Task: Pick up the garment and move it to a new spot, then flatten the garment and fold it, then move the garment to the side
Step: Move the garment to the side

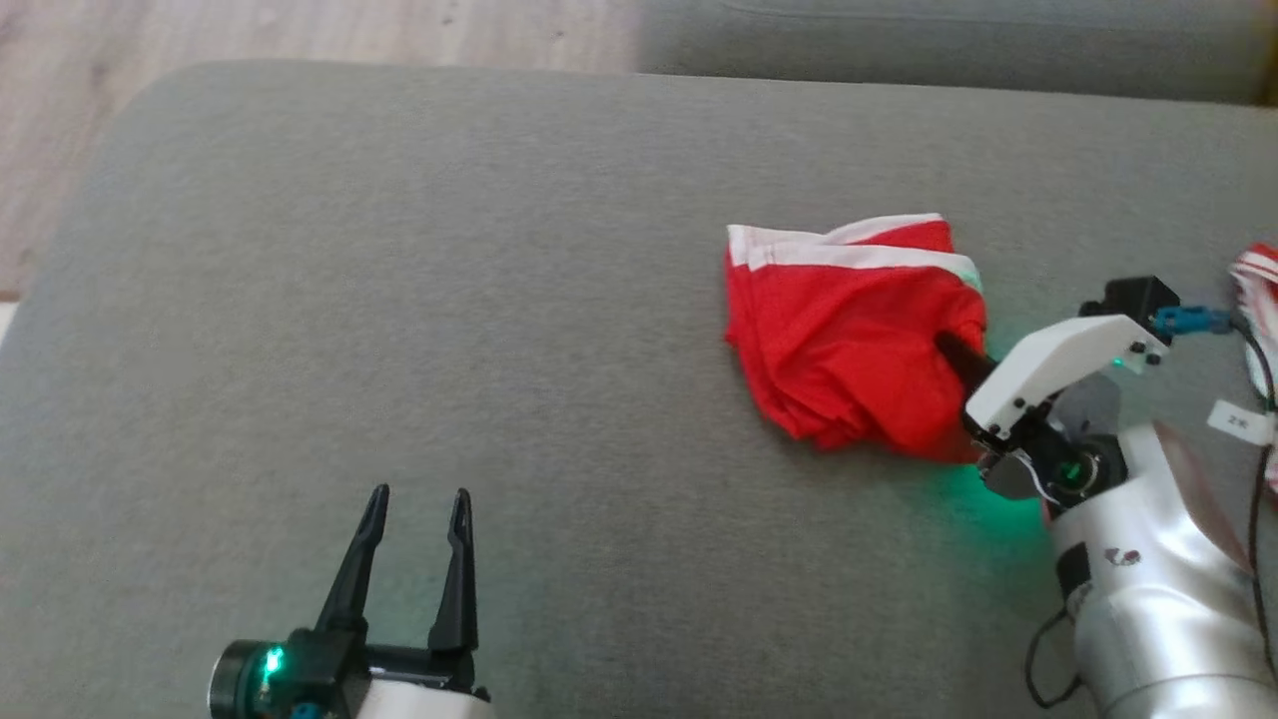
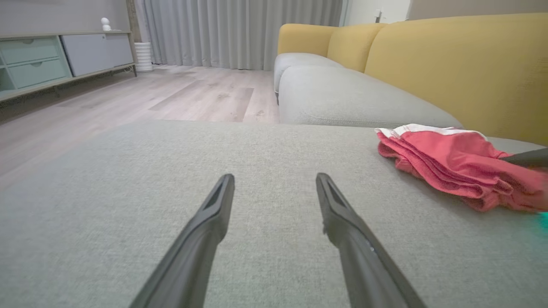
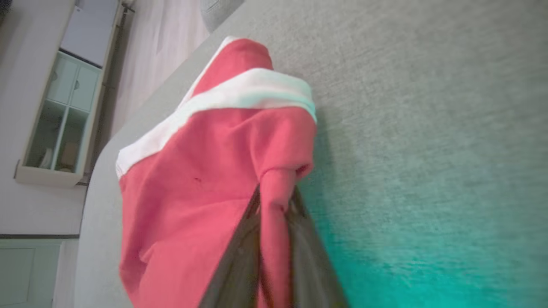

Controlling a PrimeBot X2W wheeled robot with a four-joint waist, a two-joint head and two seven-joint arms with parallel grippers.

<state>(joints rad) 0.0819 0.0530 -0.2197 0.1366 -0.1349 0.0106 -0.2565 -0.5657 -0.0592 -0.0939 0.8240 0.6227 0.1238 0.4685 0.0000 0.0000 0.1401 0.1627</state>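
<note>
A small white tag (image 1: 1238,421) is seen just beside the silver right forearm (image 1: 1148,599). Two dark characters are printed on it, but they are too blurred to be read with certainty. A small dark mark (image 1: 1123,556) on the forearm cannot be read either.

**Three cameras on one grey cushion**

The head view looks steeply down from above on the grey sofa cushion (image 1: 399,300), with the red garment (image 1: 849,340) toward 3 o'clock. The left wrist view sits low, just over the cushion. It faces level along the left gripper (image 2: 275,177) toward the curtain (image 2: 239,30) at 12 o'clock, and the garment lies near, at 3 o'clock. The right wrist view is rolled sideways and very close to the garment, with the sideboard (image 3: 60,119) at 9 o'clock. All three views share the cushion and the garment, and both wrist views share the sideboard.
</note>
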